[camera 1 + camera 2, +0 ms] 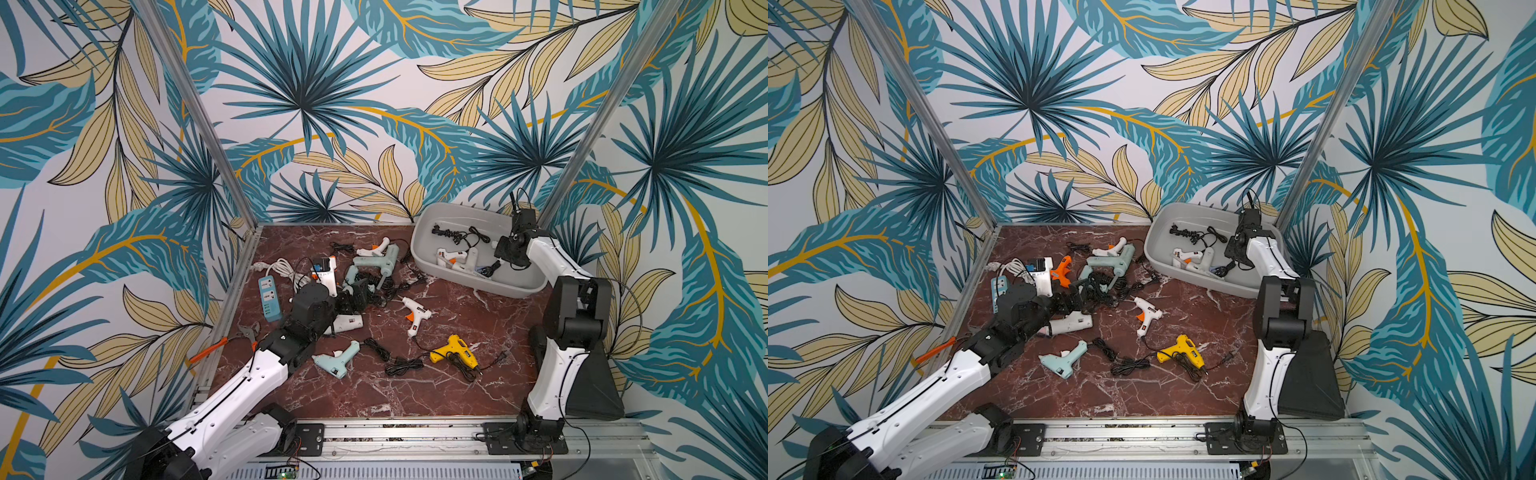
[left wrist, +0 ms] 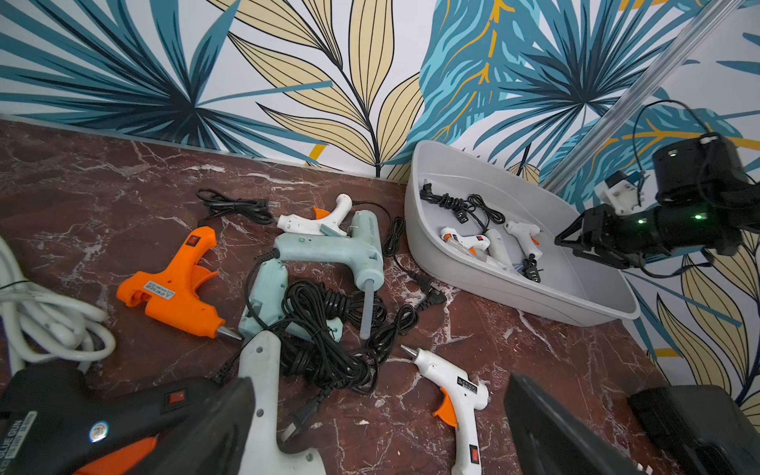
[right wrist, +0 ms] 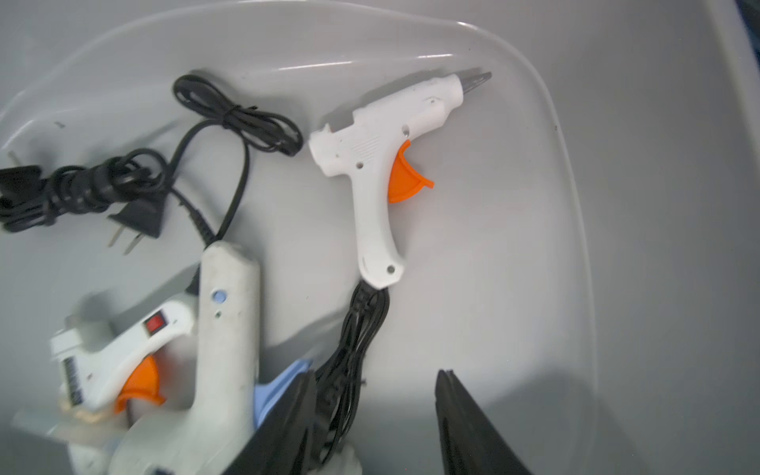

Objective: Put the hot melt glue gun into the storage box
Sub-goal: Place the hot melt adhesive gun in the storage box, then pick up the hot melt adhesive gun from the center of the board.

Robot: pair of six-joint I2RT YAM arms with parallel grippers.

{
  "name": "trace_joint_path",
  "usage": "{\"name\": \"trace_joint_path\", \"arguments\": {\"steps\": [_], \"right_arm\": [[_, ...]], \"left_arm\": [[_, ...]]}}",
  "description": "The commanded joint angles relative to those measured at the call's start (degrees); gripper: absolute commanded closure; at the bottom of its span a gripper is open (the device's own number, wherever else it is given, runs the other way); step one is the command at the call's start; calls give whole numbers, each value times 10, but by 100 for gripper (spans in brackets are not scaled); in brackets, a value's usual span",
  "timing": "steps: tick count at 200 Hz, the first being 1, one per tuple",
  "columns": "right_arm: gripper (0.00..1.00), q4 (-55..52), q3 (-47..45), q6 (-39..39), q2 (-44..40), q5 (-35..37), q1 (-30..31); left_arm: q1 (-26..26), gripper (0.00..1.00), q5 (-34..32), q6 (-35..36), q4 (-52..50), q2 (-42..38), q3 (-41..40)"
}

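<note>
Nearest the camera in both top views I see the aluminium mounting rail (image 1: 415, 432) that carries both arm bases. The red marble table (image 1: 374, 395) lies behind it.

Left gripper (image 2: 378, 380): the fingers are spread wide with nothing between them. It hangs high over the clutter at the left of the table. In the left wrist view one finger overlaps a black glue gun (image 2: 82, 415); I cannot tell whether they touch.

Right gripper (image 3: 376, 374): it reaches down into the storage box (image 3: 658, 205). Its fingers (image 3: 464, 427) stand parted, with bare box floor visible in the gap.

Task item: the hot melt glue gun (image 3: 378, 164), white with an orange trigger, lies flat on its side on the box floor, nozzle toward a curved wall. Its bundled black cord (image 3: 357, 341) runs from the handle to just beside the inner face of one finger. I cannot tell whether cord and finger touch.

Box location: far right corner of the table, against the back wall. It also holds two more white guns (image 3: 123, 349), one across the other, and loose black cords with a plug (image 3: 135, 218).

Outside the box, on the table:
- orange glue gun (image 2: 172, 283)
- large mint glue gun (image 2: 329, 251), amid tangled cords
- small white glue gun (image 1: 417, 316), mid-table
- yellow glue gun (image 1: 453, 351)
- blue power strip (image 1: 268, 297), at the left edge
</note>
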Motion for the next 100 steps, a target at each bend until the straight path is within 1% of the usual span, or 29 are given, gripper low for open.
{"name": "trace_joint_path", "arguments": {"steps": [1, 28, 56, 76, 100], "right_arm": [[43, 37, -69, 2, -58, 16, 35], [40, 55, -146, -2, -128, 53, 96], [40, 48, -183, -16, -168, 78, 192], [40, 40, -188, -21, -170, 53, 253], [40, 26, -171, -43, -145, 10, 308]], "left_arm": [[6, 0, -11, -3, 9, -10, -10], [8, 0, -22, -8, 13, -17, -21], [12, 0, -37, -15, 23, -24, -34], [16, 0, -36, -19, 31, -22, -40], [22, 0, -26, -24, 32, -16, -42]]}}
